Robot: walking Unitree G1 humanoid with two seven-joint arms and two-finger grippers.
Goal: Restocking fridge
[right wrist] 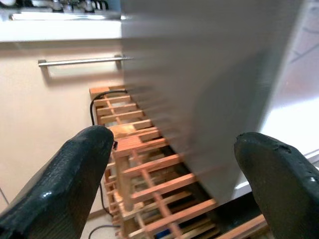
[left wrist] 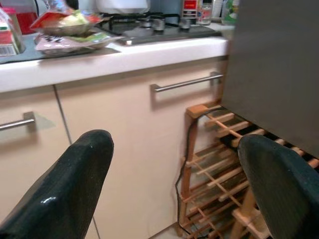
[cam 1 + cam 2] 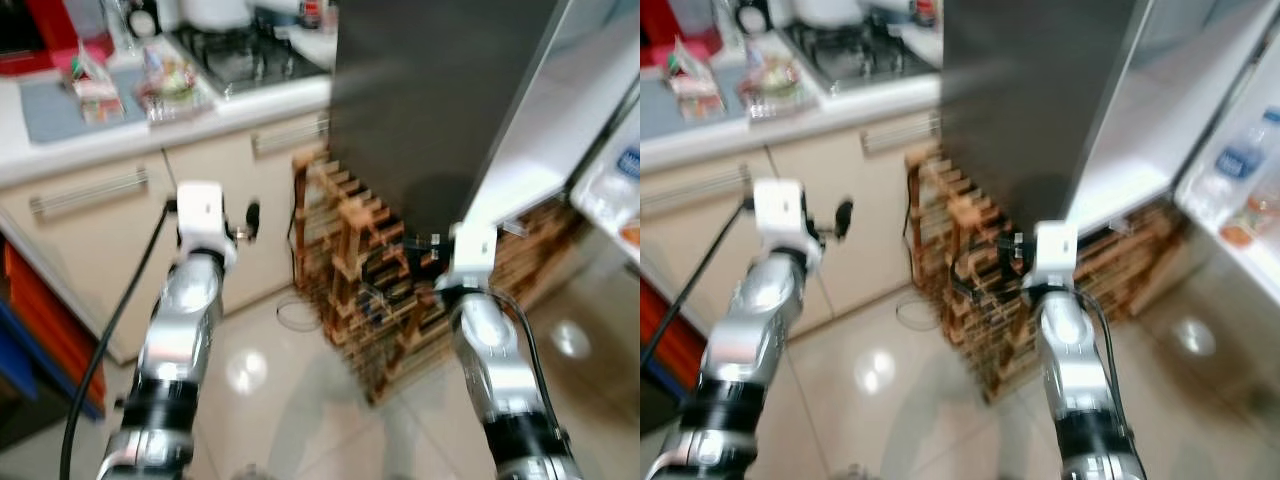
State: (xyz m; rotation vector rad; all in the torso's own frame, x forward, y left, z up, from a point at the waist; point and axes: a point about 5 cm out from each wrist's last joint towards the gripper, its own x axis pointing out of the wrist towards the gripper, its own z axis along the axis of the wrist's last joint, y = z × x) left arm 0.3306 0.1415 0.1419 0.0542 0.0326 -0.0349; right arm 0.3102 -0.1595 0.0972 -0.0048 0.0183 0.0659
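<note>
Two silver arms reach forward over the glossy pale tiled floor point(image 3: 300, 400), each ending in a white wrist block. On the robot's left, the left gripper point(image 2: 174, 189) is raised in front of the cream cabinet doors point(image 3: 90, 230) with their long metal bar handles point(image 2: 187, 82); its jaws stand wide apart with nothing between them. On the right, the right gripper point(image 1: 174, 184) points at the lower edge of the tall dark grey side wall of the fridge, which is open, and its jaws are likewise spread wide and hold nothing.

Beneath and beside that wall stands a slatted wooden wine rack point(image 3: 370, 290), with a black cable point(image 2: 182, 174) running down its side next to the cabinet. Behind the wall's pale inner edge, at the far right, the white fridge door shelves point(image 3: 1240, 190) hold a blue-capped bottle and some packets, too blurred to make out.

Above the cabinets runs a white tabletop point(image 3: 150, 125) carrying a gas hob point(image 3: 245, 55), a plate of wrapped food point(image 2: 70, 30) and a red appliance point(image 3: 35, 35) at the far left. Everything is somewhat smeared by motion.
</note>
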